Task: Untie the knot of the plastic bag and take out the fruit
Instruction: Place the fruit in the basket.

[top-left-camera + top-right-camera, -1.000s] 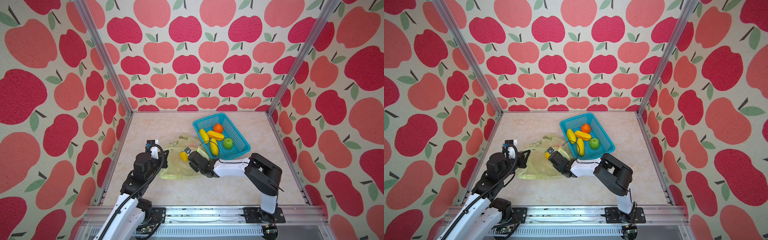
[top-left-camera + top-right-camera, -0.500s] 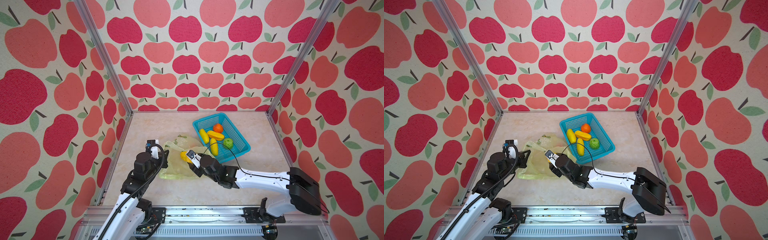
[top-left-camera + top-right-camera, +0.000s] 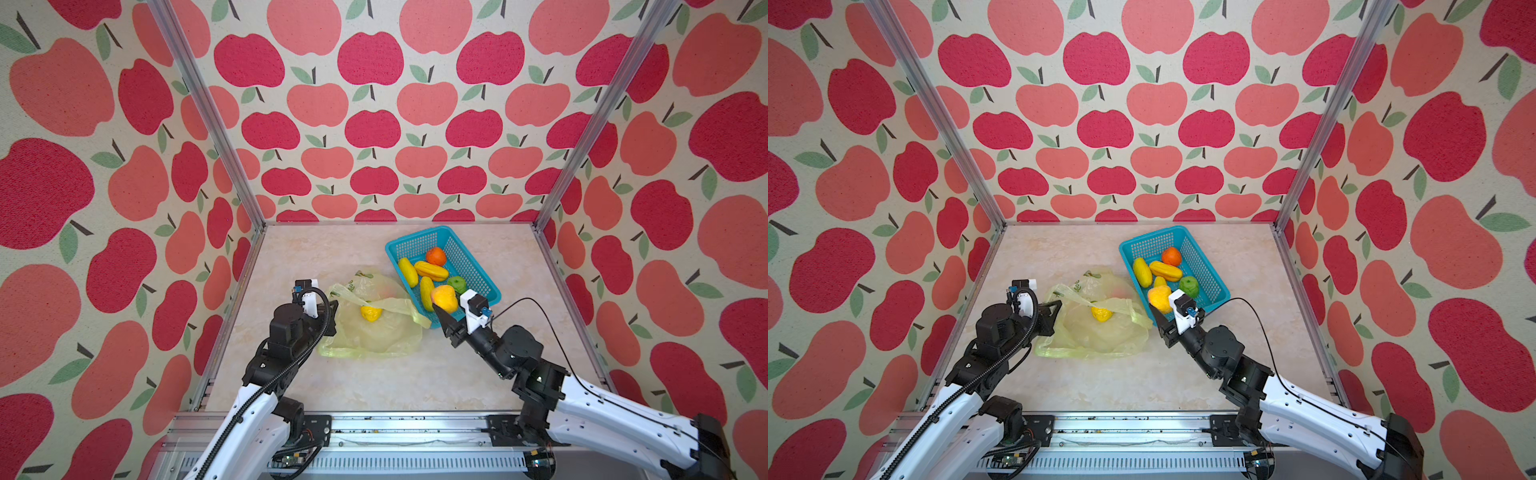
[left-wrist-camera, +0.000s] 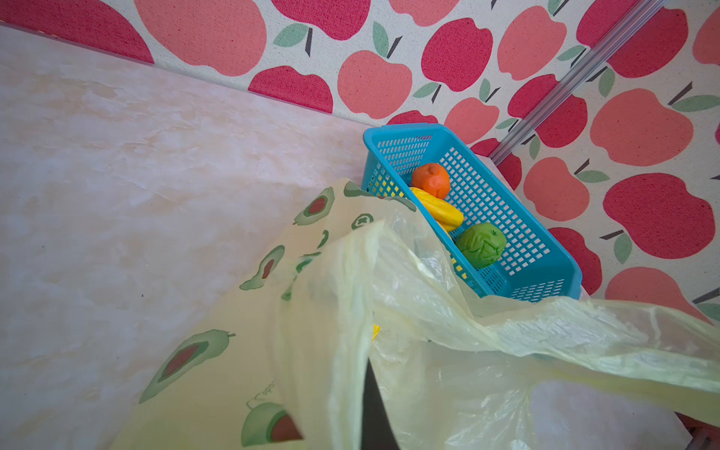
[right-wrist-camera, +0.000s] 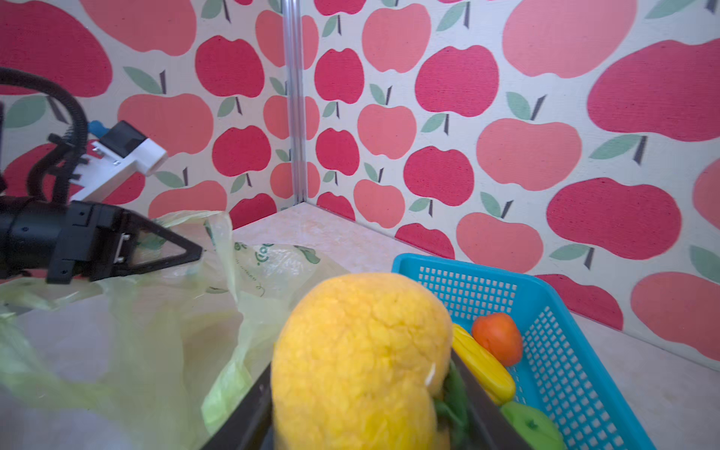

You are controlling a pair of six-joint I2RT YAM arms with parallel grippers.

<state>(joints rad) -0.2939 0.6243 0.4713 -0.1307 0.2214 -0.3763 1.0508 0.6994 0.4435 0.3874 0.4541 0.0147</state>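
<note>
The plastic bag (image 3: pixel 374 336) lies slack and open on the table, its handle loops loose; no knot shows. My left gripper (image 3: pixel 333 309) is shut on the bag's left edge and holds it up; in the left wrist view plastic drapes over its dark finger (image 4: pixel 374 409). One yellow fruit (image 3: pixel 370 313) rests inside the bag. My right gripper (image 3: pixel 445 304) is shut on a yellow-orange fruit (image 5: pixel 362 362), raised over the near corner of the turquoise basket (image 3: pixel 478 266). In the basket lie an orange fruit (image 3: pixel 435 256), three yellow ones and a green one (image 3: pixel 457 284).
The basket (image 3: pixel 1208 266) stands at the back right, its near corner close to the bag's right edge. Apple-patterned walls with metal posts (image 3: pixel 208 112) close in three sides. A black cable (image 3: pixel 540 307) arcs from the right wrist above the table.
My right arm has swung from the bag's mouth to the right, carrying the yellow-orange fruit over the basket's near corner. The left gripper has stayed put on the bag.
</note>
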